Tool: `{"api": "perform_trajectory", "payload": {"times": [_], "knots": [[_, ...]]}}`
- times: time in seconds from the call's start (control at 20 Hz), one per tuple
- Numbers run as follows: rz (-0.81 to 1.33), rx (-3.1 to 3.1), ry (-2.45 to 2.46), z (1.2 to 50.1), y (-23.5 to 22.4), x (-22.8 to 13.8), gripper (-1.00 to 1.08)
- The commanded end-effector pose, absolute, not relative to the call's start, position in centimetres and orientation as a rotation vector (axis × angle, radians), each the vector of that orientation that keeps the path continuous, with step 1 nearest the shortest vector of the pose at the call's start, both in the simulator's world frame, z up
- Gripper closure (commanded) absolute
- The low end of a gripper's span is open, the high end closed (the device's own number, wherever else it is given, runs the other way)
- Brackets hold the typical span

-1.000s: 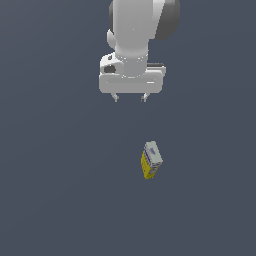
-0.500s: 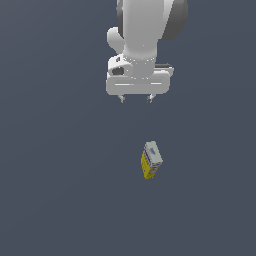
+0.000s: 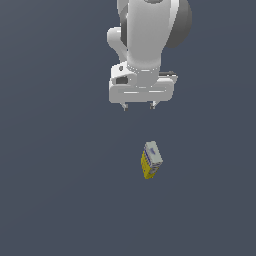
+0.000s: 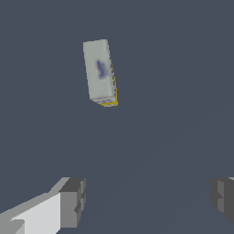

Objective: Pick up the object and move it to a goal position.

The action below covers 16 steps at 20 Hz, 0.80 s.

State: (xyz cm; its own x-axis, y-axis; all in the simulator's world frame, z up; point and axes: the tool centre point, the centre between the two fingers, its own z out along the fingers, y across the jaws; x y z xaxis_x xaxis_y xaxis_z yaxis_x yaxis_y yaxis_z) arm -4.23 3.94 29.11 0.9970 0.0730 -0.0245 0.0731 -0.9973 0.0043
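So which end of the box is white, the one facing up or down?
The end facing up on the carton is white with a blue-grey mark; the yellow body shows below it. The gripper is open, apart from it.

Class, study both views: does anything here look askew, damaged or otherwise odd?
Nothing looks damaged or spilled. The small yellow carton stands alone on the dark grey surface, turned at a slight angle to the open gripper, which hangs apart from it. That skew is the only thing of note.
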Motion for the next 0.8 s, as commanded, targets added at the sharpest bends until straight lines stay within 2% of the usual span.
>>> {"api": "perform_trajectory", "payload": {"times": [0.0,0.75], "knots": [[-0.035,3.133,0.135,28.5,4.4,-3.1,-0.92],[-0.007,3.126,0.287,22.2,8.1,5.3,-0.92]]}}
